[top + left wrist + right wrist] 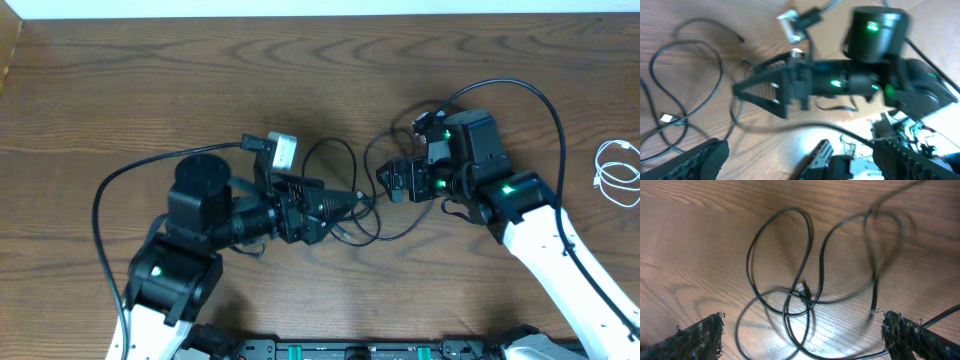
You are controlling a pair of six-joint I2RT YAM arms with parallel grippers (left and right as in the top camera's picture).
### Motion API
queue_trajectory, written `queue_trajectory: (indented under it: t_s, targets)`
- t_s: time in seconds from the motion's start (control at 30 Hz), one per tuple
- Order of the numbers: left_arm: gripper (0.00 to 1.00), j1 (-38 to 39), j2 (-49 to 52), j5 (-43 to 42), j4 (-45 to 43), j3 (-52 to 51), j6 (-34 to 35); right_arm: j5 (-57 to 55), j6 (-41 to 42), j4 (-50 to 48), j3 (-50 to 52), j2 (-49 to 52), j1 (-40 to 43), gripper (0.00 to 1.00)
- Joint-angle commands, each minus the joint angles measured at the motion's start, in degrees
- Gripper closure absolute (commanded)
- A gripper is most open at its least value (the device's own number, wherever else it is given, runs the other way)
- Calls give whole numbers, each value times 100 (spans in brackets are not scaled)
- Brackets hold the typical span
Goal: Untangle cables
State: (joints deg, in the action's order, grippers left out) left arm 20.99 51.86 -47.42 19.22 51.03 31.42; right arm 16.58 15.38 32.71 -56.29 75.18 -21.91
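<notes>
Black cables (pixel 345 190) lie in overlapping loops on the wooden table, between the two arms. From the lower left my left gripper (pixel 350 205) points right at the loops, open and holding nothing. In the left wrist view its open fingers (pixel 702 157) frame the right arm, with cable loops (pixel 685 75) and a small plug (pixel 665 119) at the left. My right gripper (pixel 385 182) points left at the tangle, open. In the right wrist view its gripper (pixel 805 340) hangs over crossed black loops (pixel 790 255) with a plug (pixel 801 287) among them. A white cable (pixel 617 172) lies coiled apart at the far right.
The two grippers face each other closely at the table's middle. Thick black wires (pixel 110 190) arc from each arm over the table. The arm bases (pixel 350 350) stand along the front edge. Bare wood (pixel 150 80) stretches across the back and left.
</notes>
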Motion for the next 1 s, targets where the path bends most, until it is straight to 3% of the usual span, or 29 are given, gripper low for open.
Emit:
queue_trajectory:
  t_s: [0.0, 0.23, 0.37, 0.77, 0.97]
  targets:
    - [2, -26, -378, -402, 15, -31, -367, -149, 131, -26, -103, 343, 24, 1]
    - [2, -26, -476, -267, 422, -31, -614, -166, 142, -391, -103, 970, 46, 1]
    - [2, -26, -476, 236, 903, -31, -640, -625, 776, -577, -103, 1224, 166, 1]
    - [2, -26, -476, 962, 1604, -31, -876, -1001, 1147, 35, -90, 1392, 372, 1]
    - [2, -26, -476, 960, 1637, -31, -938, -1003, 1508, -122, 175, 1499, 361, 1]
